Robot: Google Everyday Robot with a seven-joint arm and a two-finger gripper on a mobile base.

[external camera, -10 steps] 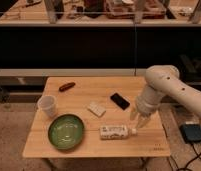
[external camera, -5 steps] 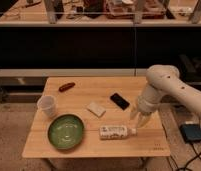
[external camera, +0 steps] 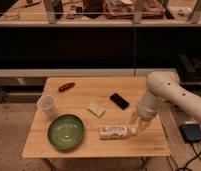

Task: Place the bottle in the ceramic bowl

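Note:
The bottle (external camera: pixel 113 131) lies on its side near the front edge of the wooden table (external camera: pixel 79 102), its white label facing up. The green ceramic bowl (external camera: pixel 66 132) sits at the front left of the table, empty. My gripper (external camera: pixel 134 128) hangs from the white arm (external camera: pixel 164 92) and is low over the table just right of the bottle's end, close to it or touching it. The bottle rests on the table, a short way right of the bowl.
A white paper cup (external camera: pixel 47 106) stands left of the bowl. A red sausage-like item (external camera: pixel 66 87) lies at the back left, a black phone (external camera: pixel 119 100) at the centre right, and a pale flat square (external camera: pixel 96 109) in the middle. A dark device (external camera: pixel 193 133) lies on the floor at right.
The gripper has shifted slightly down and left toward the bottle's right end. The bottle and the other things have not moved.

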